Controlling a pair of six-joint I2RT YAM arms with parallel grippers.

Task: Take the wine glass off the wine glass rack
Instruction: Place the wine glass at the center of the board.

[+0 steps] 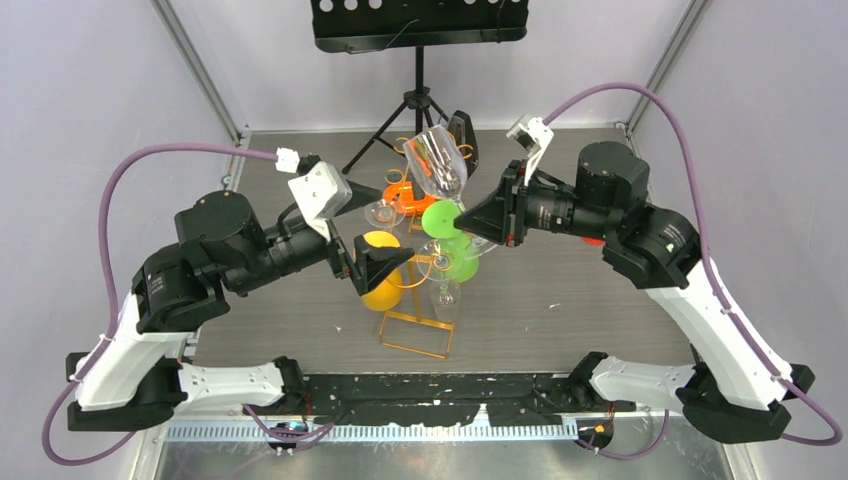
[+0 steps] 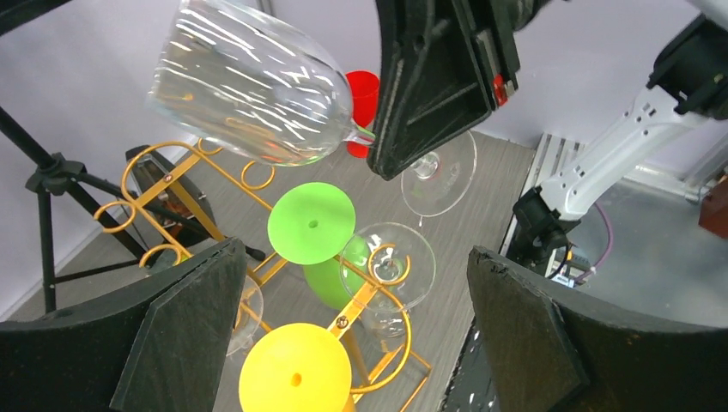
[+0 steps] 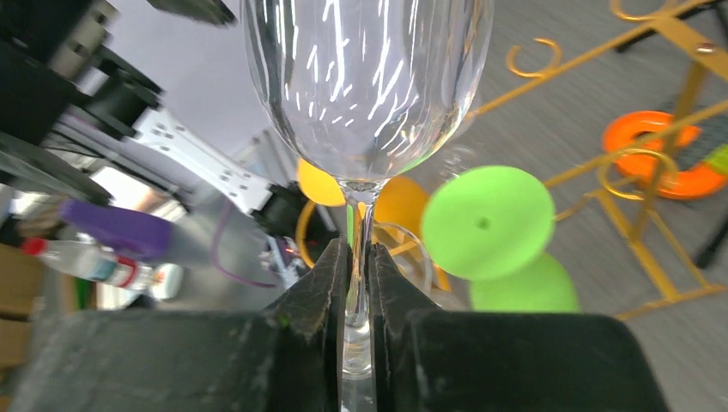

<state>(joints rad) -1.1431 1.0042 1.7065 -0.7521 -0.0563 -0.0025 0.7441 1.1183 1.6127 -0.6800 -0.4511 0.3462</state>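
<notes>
My right gripper (image 1: pixel 464 214) (image 3: pixel 359 257) is shut on the thin stem of a clear wine glass (image 1: pixel 438 163) (image 2: pixel 249 81) (image 3: pixel 369 77). The glass hangs tilted above the gold wire wine glass rack (image 1: pixel 414 321) (image 2: pixel 371 302) (image 3: pixel 650 257), its bowl pointing up and away, apart from the hooks. Its round foot (image 2: pixel 439 174) shows behind the right fingers. My left gripper (image 1: pixel 398 260) (image 2: pixel 356 251) stands open at the rack's left side, with nothing between its fingers.
Several glasses still hang on the rack: green (image 1: pixel 441 218) (image 2: pixel 311 223), yellow (image 1: pixel 381 268) (image 2: pixel 294 376), orange (image 1: pixel 405 190), and clear ones (image 1: pixel 446 291) (image 2: pixel 395 266). A black tripod music stand (image 1: pixel 418 28) stands behind the rack. A red cup (image 2: pixel 362 94) sits to the right of the rack.
</notes>
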